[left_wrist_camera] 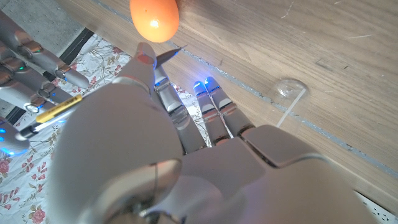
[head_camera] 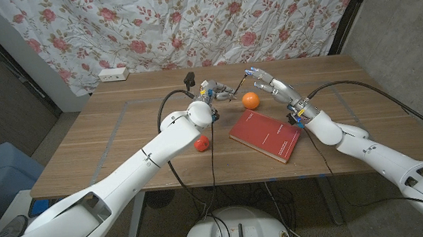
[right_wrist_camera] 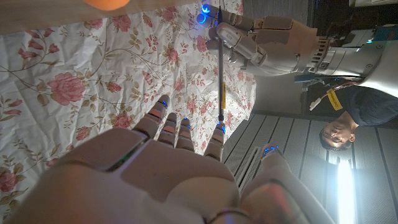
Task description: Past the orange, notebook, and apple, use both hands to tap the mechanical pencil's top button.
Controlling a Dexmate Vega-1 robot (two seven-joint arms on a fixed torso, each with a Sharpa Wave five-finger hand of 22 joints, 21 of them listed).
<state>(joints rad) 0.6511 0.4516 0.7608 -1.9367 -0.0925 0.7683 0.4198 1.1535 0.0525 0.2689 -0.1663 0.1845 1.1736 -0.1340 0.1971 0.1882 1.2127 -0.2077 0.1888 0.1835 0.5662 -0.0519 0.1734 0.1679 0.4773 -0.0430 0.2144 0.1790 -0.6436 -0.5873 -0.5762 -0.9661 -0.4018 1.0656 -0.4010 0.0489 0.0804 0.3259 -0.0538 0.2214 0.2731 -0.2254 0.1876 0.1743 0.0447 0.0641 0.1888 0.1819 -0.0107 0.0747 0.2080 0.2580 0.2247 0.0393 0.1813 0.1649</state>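
1. Just above centre of the head view, past the orange (head_camera: pixel 250 99), the red notebook (head_camera: pixel 266 136) and the apple (head_camera: pixel 201 143), the mechanical pencil (head_camera: pixel 228 94) hangs in the air over the table (head_camera: pixel 107 142) — lifted, I judge, so both hands can meet on it.
2. Left hand (head_camera: pixel 208 91) pinches one end; its other fingers curl loosely.
3. Right hand (head_camera: pixel 268 84) has its fingers widely spread near the other end — they do not grip it.
4. Its long axis slants steeply up from the left hand toward the right; which end carries the button is too small to tell.
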